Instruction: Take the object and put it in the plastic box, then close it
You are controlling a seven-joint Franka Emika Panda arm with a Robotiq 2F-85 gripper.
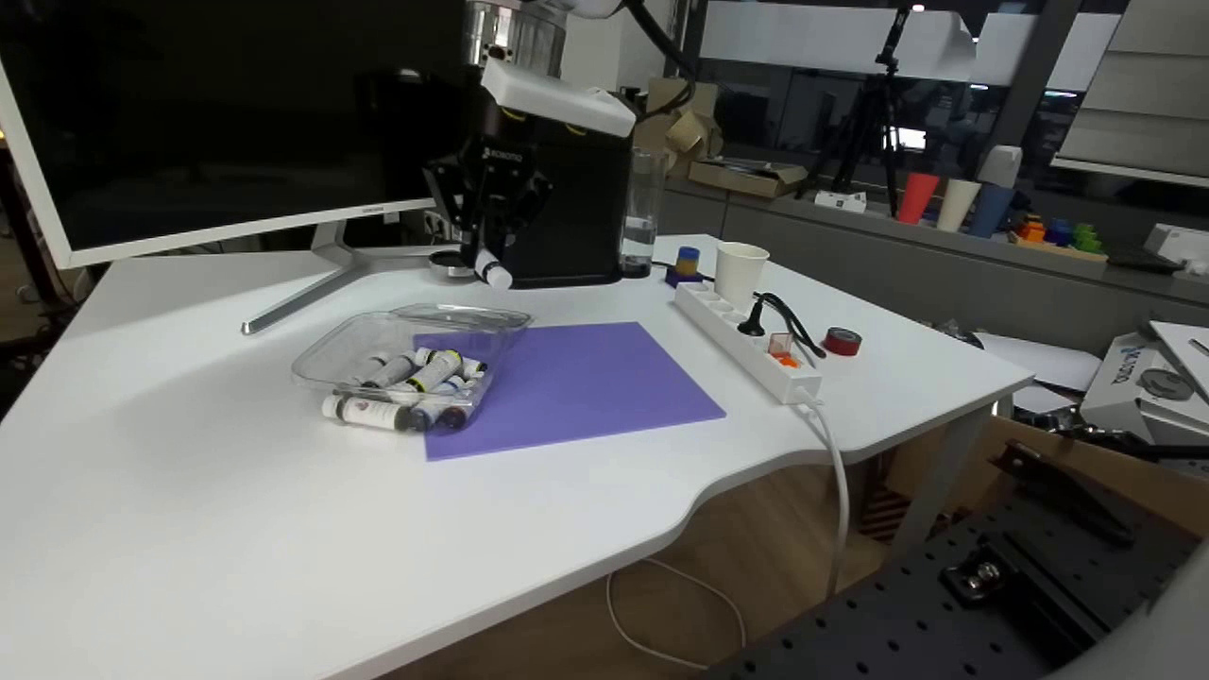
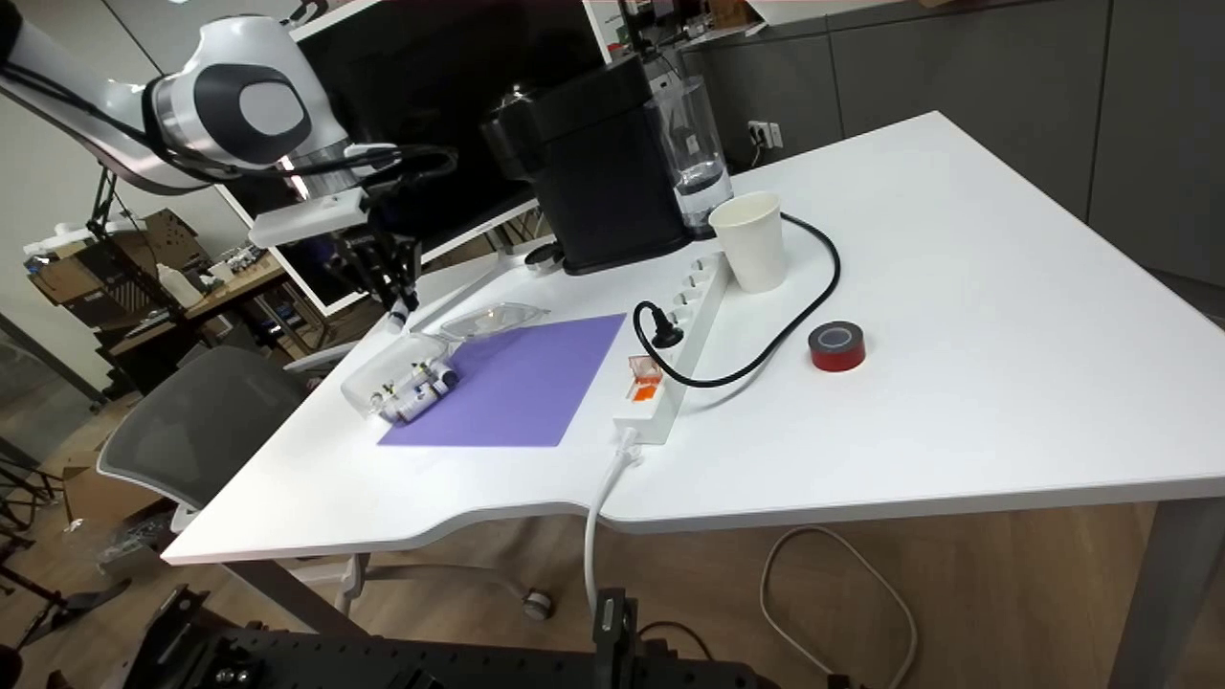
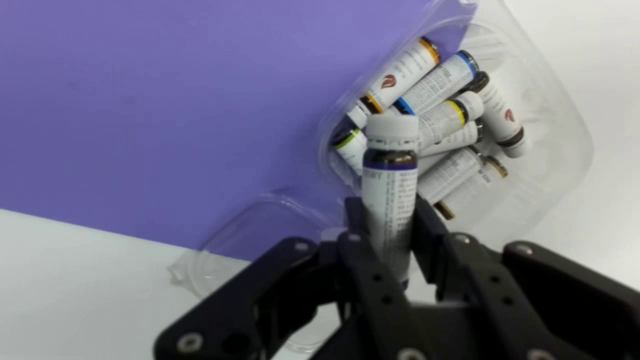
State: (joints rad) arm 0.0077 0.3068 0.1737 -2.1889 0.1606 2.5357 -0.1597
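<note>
Wrist view: the pincer [image 3: 390, 215] pinches the vial [image 3: 389, 200] by the lower half of its labelled barrel, leaving the white cap free ahead of the fingers.
Vial's place: outside the plastic box [image 3: 555, 160], raised above the surface [image 1: 189, 501], near the box's lid side; tilted, cap lowest, in both exterior views.
Brown glass: it shows just below the cap, so I judge the vial stiff, light and brittle; bare glass is likely slippery, while the label should give some bite.
Hold: the barrel seems right, with modest pressure; the cap could twist.
Arm [image 2: 258, 105]: reaches in from the upper left in an exterior view, wrist bent, pincer aimed down.
Piled vials [image 3: 440, 122]: glass may knock glass, so lowering before release looks wise.
Lid [image 2: 493, 321]: open, partly over the purple sheet [image 3: 150, 115]; closing is not yet done.
</note>
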